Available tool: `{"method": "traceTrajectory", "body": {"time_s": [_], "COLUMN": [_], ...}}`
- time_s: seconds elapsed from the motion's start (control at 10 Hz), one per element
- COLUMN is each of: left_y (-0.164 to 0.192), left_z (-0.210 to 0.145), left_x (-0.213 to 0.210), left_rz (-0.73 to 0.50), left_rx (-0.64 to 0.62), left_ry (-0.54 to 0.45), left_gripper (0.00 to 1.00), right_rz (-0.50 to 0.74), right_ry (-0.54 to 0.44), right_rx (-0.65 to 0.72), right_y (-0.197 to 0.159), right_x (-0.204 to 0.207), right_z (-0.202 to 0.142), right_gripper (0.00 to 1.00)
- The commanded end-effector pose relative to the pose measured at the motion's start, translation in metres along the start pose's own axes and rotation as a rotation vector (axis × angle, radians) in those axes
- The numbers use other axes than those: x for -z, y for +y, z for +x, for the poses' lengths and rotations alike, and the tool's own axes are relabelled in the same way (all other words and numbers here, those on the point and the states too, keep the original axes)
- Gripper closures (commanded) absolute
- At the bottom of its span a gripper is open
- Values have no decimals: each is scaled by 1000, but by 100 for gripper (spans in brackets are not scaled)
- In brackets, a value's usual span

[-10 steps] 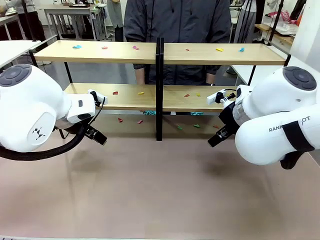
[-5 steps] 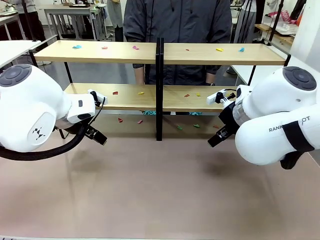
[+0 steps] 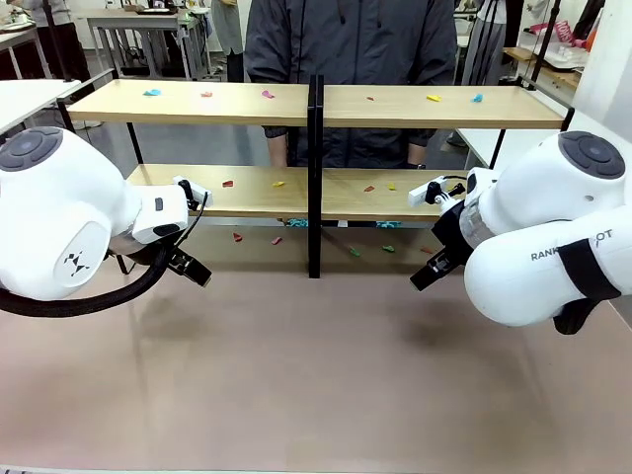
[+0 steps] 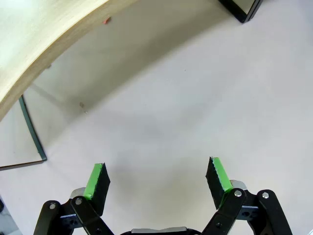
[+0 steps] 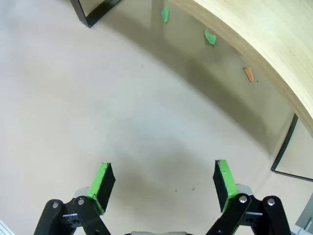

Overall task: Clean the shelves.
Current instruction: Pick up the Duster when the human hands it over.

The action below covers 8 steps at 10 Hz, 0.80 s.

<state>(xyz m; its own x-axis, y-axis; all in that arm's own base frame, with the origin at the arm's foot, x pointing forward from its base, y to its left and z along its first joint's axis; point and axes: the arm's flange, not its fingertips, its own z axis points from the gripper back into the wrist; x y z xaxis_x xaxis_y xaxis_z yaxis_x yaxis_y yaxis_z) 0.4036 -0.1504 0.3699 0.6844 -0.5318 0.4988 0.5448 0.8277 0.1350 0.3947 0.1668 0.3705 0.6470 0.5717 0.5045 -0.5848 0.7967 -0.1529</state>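
Left end effector and right end effector wide open, empty, above counter, shelves just beyond.

person cropped above, shelves ends hidden

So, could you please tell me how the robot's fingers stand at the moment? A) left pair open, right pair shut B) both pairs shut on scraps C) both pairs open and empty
C: the left gripper's fingers and the right gripper's fingers stand wide apart, with bare tabletop between them.
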Motion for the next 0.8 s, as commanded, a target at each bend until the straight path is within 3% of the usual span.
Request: {"method": "traceTrajectory", "body": {"time_s": [0.0, 0.2, 0.3, 0.5, 0.7], "left_y": [-6, 18, 37, 67, 89], "left_z": [6, -13, -32, -76, -116], "left_x": [-30, -121, -163, -245, -290], "left_rz": [-50, -184, -160, -136, -135], "left_rx": [119, 234, 273, 319, 388], "left_ry": [-65, -156, -162, -387, -572], "left_gripper": [0, 0, 0, 0, 0], "right_rz": [58, 168, 177, 78, 47], "right_ry": [-7, -8, -15, -164, -249], "right_rx": [-47, 54, 133, 120, 132], "right_y": [15, -1, -12, -31, -47], "right_x": [-13, -89, -138, -236, -297], "right_z": [12, 21, 22, 16, 6], "right_gripper": [0, 0, 0, 0, 0]}}
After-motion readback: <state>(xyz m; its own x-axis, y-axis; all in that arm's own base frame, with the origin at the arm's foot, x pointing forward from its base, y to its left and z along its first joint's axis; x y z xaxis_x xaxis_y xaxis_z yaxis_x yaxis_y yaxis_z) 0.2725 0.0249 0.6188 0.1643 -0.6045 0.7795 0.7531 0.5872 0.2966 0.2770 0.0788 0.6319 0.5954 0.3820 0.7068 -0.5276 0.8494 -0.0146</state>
